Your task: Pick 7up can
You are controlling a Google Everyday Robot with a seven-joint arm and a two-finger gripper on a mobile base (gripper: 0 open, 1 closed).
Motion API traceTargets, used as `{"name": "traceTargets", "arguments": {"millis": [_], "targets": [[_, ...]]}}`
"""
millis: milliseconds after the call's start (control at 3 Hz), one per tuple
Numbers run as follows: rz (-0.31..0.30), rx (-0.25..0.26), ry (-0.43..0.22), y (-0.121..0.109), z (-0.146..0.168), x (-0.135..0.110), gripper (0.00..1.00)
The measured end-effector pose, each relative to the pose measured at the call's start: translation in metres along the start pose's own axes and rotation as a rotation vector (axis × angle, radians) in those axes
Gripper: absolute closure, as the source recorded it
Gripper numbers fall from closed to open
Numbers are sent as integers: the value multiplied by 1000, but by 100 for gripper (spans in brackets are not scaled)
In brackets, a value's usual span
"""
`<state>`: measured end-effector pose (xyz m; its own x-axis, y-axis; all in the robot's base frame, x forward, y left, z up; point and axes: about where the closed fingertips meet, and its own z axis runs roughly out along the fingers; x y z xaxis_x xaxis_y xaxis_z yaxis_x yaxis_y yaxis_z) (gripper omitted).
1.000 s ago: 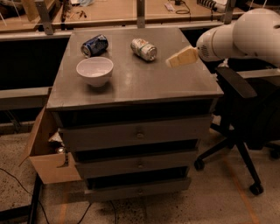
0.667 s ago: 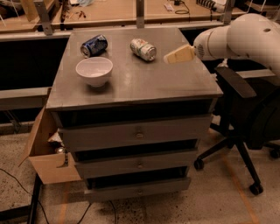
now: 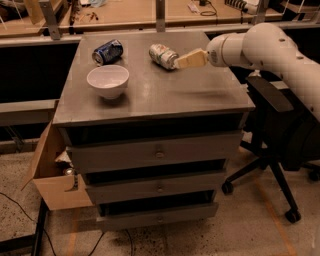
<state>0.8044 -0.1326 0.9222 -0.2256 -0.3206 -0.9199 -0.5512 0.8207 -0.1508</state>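
The 7up can (image 3: pixel 161 55), pale silvery-white with green and red markings, lies on its side at the back middle of the grey cabinet top (image 3: pixel 165 95). My gripper (image 3: pixel 179 62) comes in from the right on a white arm. Its cream fingertips are right beside the can's right end but still above it, not touching it. A dark blue can (image 3: pixel 107 52) lies on its side at the back left. A white bowl (image 3: pixel 107 81) stands in front of the blue can.
The grey cabinet has three drawers (image 3: pixel 157 152) below its top. An open cardboard box (image 3: pixel 52 175) stands on the floor at its left. A black office chair (image 3: pixel 280 135) stands at its right, under my arm. Wooden workbenches (image 3: pixel 130 12) run behind.
My gripper has moved left across the cabinet top, from well right of the 7up can to right beside its end. The cans and bowl have not moved.
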Motion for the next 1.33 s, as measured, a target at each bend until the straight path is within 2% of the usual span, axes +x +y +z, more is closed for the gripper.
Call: {"name": "traceTargets", "arguments": {"millis": [333,1000,1333], "targets": [[-12,-8,-35,4,28,-1,0],[1,-50,-57,23,78,0,0],[3,-69,-60,32,96,1,13]]}}
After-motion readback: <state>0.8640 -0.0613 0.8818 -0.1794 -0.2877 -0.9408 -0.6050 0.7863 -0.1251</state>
